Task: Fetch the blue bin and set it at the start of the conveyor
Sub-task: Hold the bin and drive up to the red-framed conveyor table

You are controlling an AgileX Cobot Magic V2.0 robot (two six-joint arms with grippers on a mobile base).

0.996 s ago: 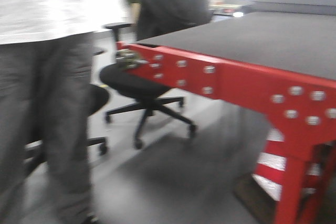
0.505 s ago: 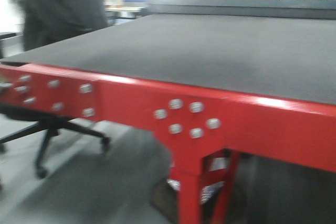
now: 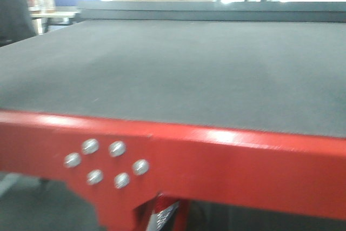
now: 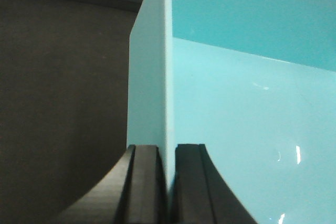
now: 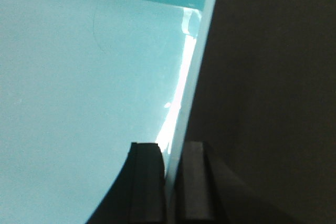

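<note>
Straight ahead lay the dark grey woven belt surface [image 3: 189, 68], with the pale turquoise plastic tub [image 4: 236, 129] pinched by its walls between left hand [image 4: 167, 153] and right hand [image 5: 173, 150].

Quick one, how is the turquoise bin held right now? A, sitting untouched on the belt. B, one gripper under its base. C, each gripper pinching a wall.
C: the left gripper and the right gripper each clamp a wall of the blue bin, one finger inside, one outside.
</note>
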